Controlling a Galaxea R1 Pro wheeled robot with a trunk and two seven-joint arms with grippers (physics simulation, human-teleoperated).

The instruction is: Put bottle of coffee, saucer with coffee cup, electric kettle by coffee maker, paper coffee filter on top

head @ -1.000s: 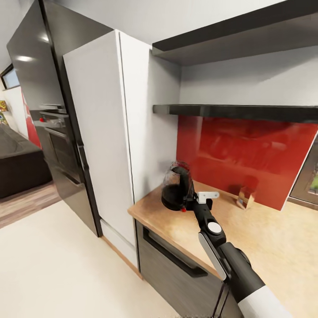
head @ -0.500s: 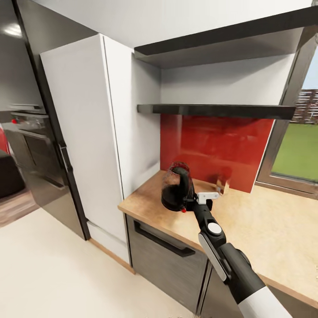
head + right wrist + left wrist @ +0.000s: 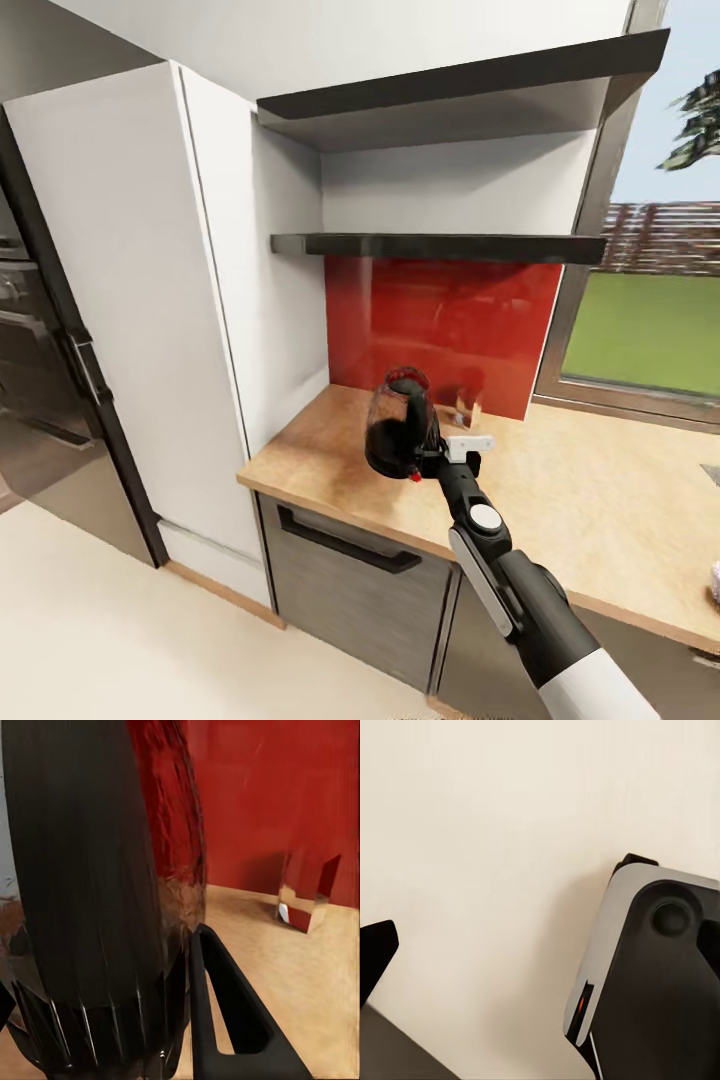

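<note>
The electric kettle, a domed clear-glass body with a black base, black handle and red switch, hangs in front of me over the kitchen countertop. My right gripper is shut on its black handle from the right. The right wrist view shows the handle close up, with one dark finger pressed beside it. The left wrist view looks down at the pale floor, with a black fingertip at the picture's edge. The coffee maker, bottle, filter, saucer and cup are out of view.
A tall white cabinet stands left of the counter, with a dark oven unit beyond it. Two dark shelves hang over a red backsplash. A small clear holder sits at the backsplash. A window is at the right.
The whole view has swung right: cabinet, shelves and counter slid left in the picture and the window came in. The kettle and right arm kept their place in the picture.
</note>
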